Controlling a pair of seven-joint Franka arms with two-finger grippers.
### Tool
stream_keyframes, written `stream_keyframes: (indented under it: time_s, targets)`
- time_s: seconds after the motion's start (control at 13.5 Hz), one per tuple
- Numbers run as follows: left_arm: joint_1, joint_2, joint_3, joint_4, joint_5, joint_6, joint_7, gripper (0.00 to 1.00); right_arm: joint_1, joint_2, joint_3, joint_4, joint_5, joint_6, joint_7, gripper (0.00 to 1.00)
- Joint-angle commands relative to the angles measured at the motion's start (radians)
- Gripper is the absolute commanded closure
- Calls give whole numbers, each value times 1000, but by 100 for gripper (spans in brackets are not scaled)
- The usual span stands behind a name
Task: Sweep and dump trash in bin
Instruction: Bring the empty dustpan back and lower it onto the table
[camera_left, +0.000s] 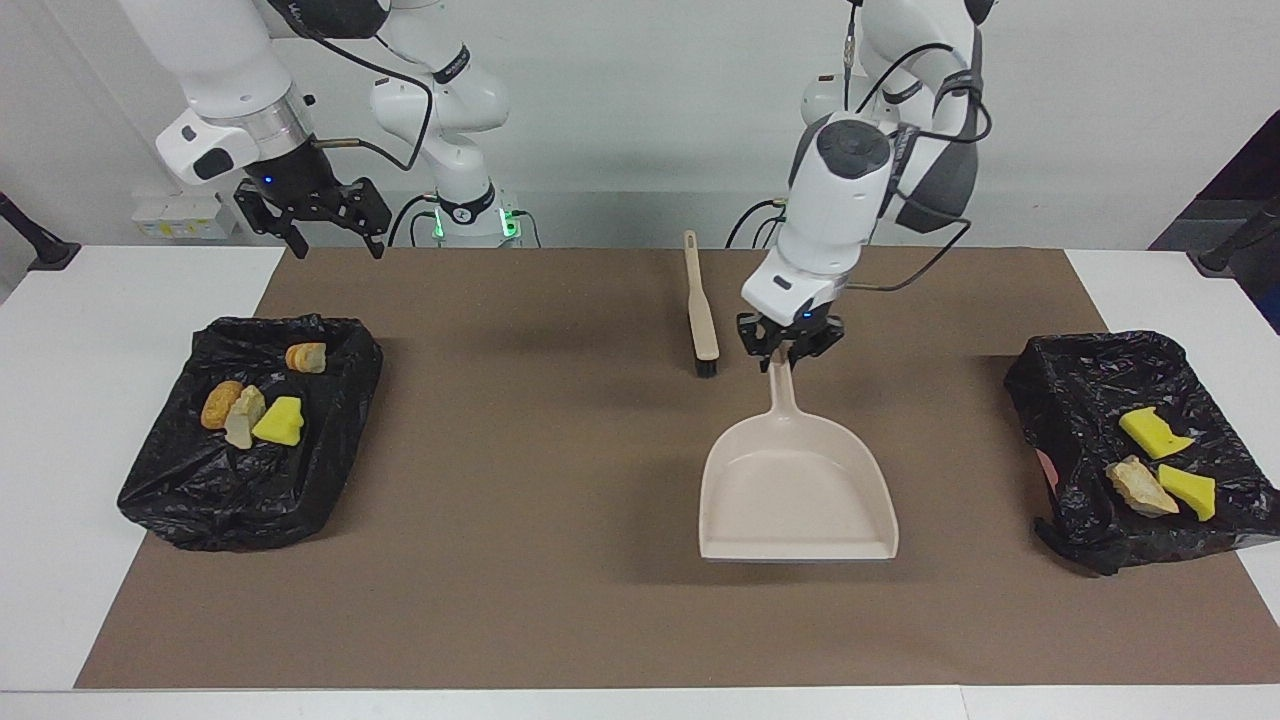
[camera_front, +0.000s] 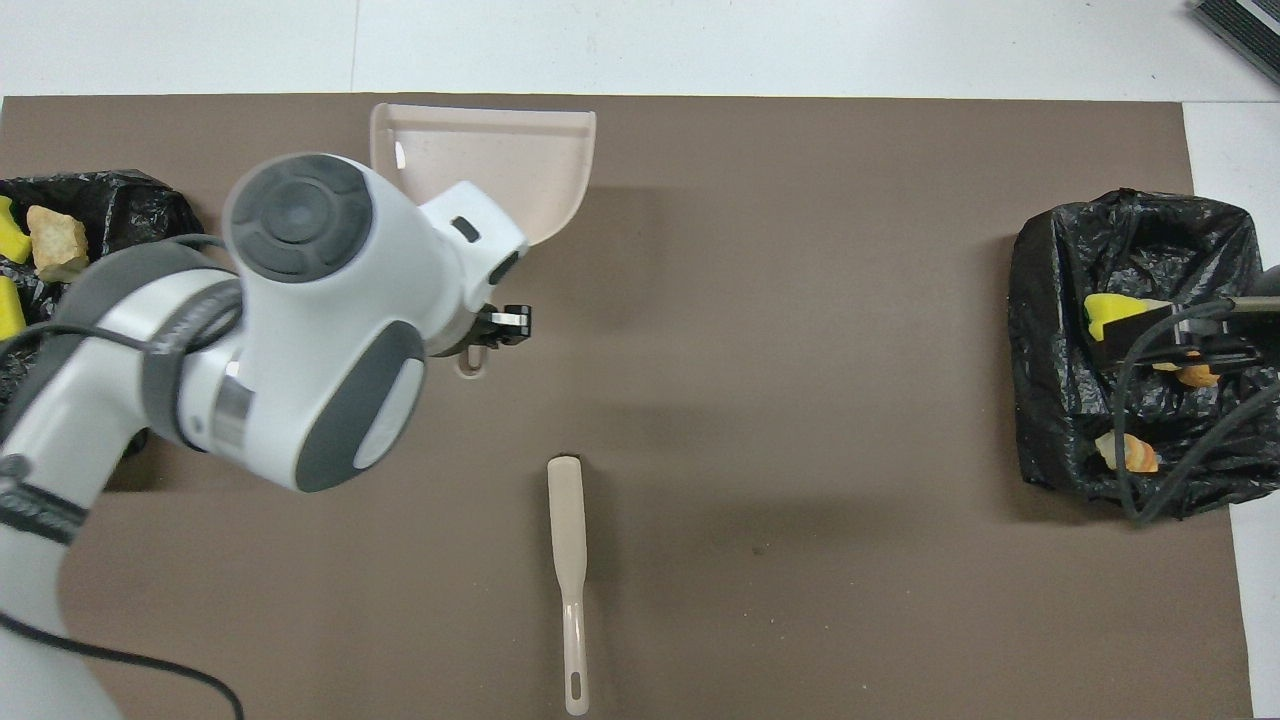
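Note:
My left gripper (camera_left: 788, 352) (camera_front: 492, 332) is shut on the handle of the beige dustpan (camera_left: 797, 495) (camera_front: 500, 160). The pan is level and empty, well above the middle of the brown mat (camera_left: 520, 560). The trash lies in two black bag-lined bins. The bin (camera_left: 1060, 400) (camera_front: 130, 195) at the left arm's end holds two yellow sponge pieces (camera_left: 1153, 432) and a cream chunk (camera_left: 1140, 487). The bin (camera_left: 250, 480) (camera_front: 1050, 300) at the right arm's end holds several scraps (camera_left: 250, 410). My right gripper (camera_left: 325, 235) (camera_front: 1165, 335) waits open, raised near that bin.
The beige brush (camera_left: 700, 310) (camera_front: 567, 560) lies on the mat, nearer to the robots than the dustpan, bristles pointing away from them. White table (camera_left: 100, 320) borders the mat at both ends.

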Motion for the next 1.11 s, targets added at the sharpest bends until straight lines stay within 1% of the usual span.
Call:
stream_keyframes:
  time_s: [0.0, 0.07, 0.15, 0.37, 0.52, 0.59, 0.89, 0.96, 1.04]
  targets:
    - [-51, 35, 20, -1, -106, 56, -26, 100, -11, -4, 4, 4, 5, -13, -21, 0]
    - [-58, 40, 19, -1, -125, 62, -20, 100, -11, -4, 4, 4, 5, -13, -21, 0]
    - [-77, 66, 19, -1, -130, 71, -23, 100, -11, -4, 4, 4, 5, -13, -21, 0]
    - [-97, 101, 19, 1, -128, 107, -27, 100, -11, -4, 4, 4, 5, -13, -21, 0]
    - [-118, 153, 22, 10, -122, 125, -30, 100, -11, -4, 4, 4, 5, -13, -21, 0]
    - [-112, 161, 22, 19, -116, 121, -32, 100, -9, -4, 4, 4, 5, -13, -21, 0]
    - [-127, 176, 22, 5, -116, 134, -55, 100, -11, -4, 4, 4, 5, -13, -21, 0]
    - [-127, 176, 22, 5, -114, 133, -52, 81, -11, -4, 4, 4, 5, -13, -21, 0]
    - [-126, 173, 23, 11, -113, 131, -52, 1, -11, -4, 4, 4, 5, -13, -21, 0]
